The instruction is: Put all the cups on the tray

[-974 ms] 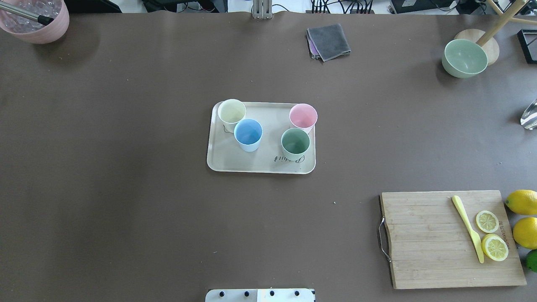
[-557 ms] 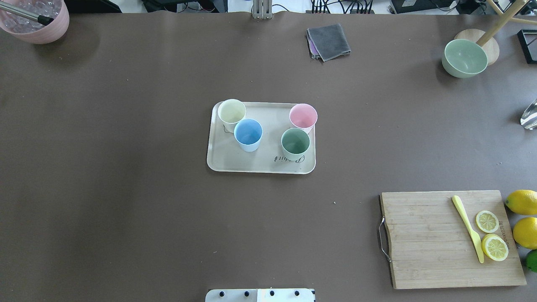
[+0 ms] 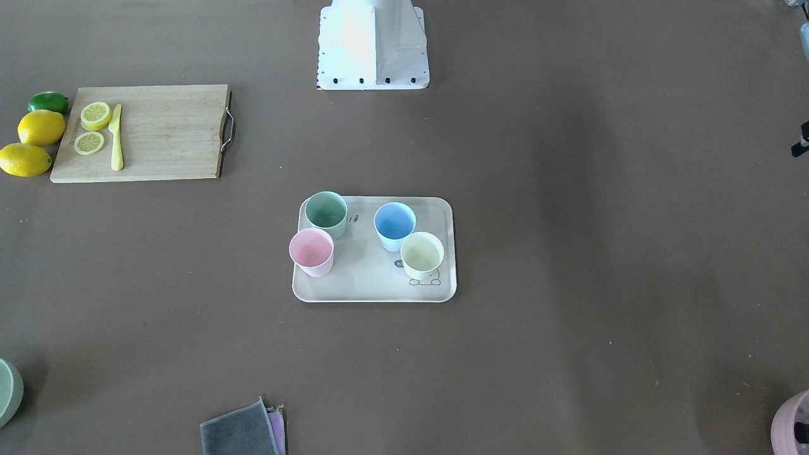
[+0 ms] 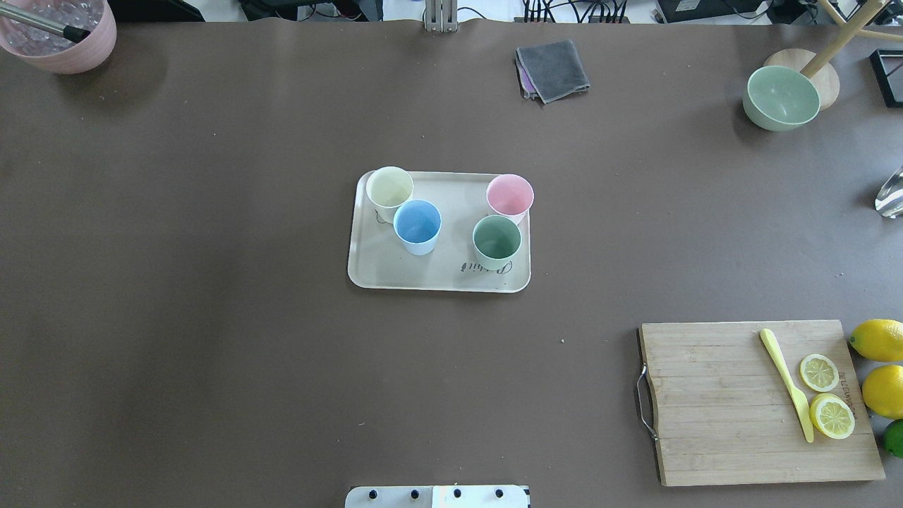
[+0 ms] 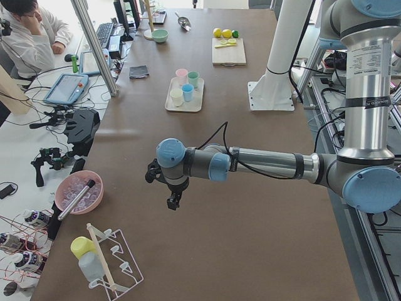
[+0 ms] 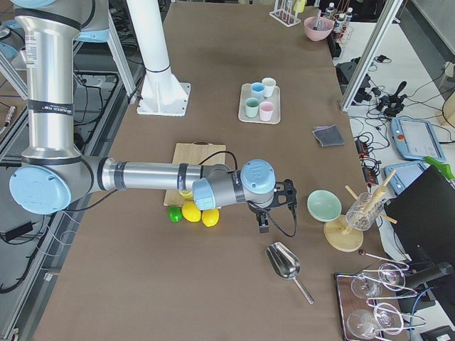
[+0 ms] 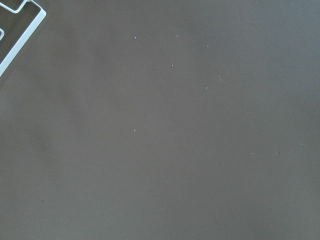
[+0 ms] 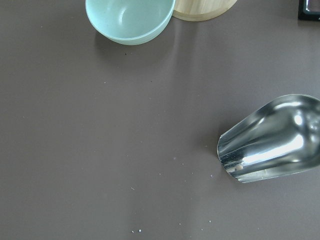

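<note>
The beige tray (image 4: 395, 271) lies at the table's middle. All four cups stand upright on it: cream-yellow (image 4: 389, 188), light blue (image 4: 417, 222), pink (image 4: 509, 195), sage green (image 4: 497, 238). They also show in the front view: green (image 3: 325, 210), pink (image 3: 311, 248), blue (image 3: 394, 221), cream-yellow (image 3: 421, 251). My left gripper (image 5: 172, 200) hangs over bare table far from the tray, near the table's left end. My right gripper (image 6: 263, 226) hangs near the right end, by the green bowl. I cannot tell whether either is open or shut.
A wooden cutting board (image 4: 719, 409) with lemon slices and a yellow knife lies front right, whole lemons (image 4: 878, 340) beside it. A green bowl (image 4: 781, 97), a grey cloth (image 4: 552, 68), a pink pot (image 4: 60, 35) and a metal scoop (image 8: 270, 140) sit along the edges.
</note>
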Robot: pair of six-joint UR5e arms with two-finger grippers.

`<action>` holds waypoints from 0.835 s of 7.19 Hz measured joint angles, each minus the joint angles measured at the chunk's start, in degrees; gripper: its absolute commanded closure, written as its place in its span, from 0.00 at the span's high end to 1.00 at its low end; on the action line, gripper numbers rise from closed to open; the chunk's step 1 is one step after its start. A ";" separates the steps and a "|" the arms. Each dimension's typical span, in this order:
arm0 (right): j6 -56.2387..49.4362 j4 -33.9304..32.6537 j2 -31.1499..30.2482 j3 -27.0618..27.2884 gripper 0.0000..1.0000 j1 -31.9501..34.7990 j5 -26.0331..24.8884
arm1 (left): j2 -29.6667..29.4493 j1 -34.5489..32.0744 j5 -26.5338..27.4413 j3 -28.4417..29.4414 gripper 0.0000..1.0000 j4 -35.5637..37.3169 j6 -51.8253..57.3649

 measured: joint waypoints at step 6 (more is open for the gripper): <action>0.35 0.28 -0.22 -0.25 1.00 -0.70 -0.49 | 0.49 -1.33 0.20 -2.26 0.98 0.11 -0.08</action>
